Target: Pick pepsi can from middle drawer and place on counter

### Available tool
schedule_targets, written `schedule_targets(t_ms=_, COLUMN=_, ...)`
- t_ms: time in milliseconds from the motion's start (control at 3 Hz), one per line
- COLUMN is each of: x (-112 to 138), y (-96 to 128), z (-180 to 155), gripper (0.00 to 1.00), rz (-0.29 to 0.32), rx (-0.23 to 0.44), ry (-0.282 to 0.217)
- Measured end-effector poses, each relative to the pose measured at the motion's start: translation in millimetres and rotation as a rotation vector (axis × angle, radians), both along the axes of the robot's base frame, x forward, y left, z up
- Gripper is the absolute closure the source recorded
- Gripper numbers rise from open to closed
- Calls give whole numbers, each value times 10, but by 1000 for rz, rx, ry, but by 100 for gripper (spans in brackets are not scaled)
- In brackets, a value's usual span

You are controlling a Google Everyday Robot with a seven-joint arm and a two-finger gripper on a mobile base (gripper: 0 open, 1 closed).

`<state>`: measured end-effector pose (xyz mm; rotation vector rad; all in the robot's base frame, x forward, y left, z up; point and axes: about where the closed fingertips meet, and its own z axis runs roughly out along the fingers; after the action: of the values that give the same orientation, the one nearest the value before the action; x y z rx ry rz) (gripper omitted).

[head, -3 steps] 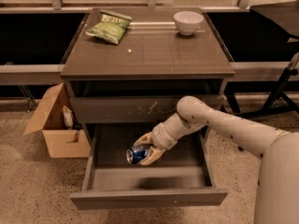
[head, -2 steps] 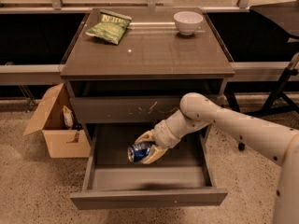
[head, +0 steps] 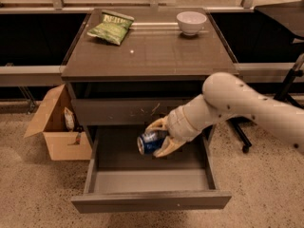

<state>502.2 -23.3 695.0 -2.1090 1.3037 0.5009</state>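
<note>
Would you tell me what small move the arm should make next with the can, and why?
Probably draw the pepsi can outward, toward the front panel of the middle drawer, while raising it. The end effector is shut on the can, which appears clear of the drawer floor. It sits close below the scratched drawer and the edge of the counter, so a straight lift might catch them.

From where I stand, the gripper (head: 158, 139), clamped round the pepsi can (head: 148, 142), hangs over the open middle drawer (head: 152, 201), close below the scratched drawer front (head: 118, 112). The counter (head: 152, 56) is bare at its front and middle. The chip bag (head: 111, 26) and the bowl (head: 191, 22) take up the back corners.
</note>
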Motion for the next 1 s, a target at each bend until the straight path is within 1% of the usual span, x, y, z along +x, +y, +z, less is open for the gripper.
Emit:
schedule_targets(t_ms=333, x=-49, y=-196, z=494, gripper=100, rz=-4, rx=-32, ry=-68)
schedule_targets(t_ms=667, x=-49, y=-198, z=497, gripper=100, rz=-4, rx=-32, ry=-68)
schedule_targets(t_ms=1000, x=-46, y=-510, z=941, gripper=100, rz=-26, rx=1, ry=-112)
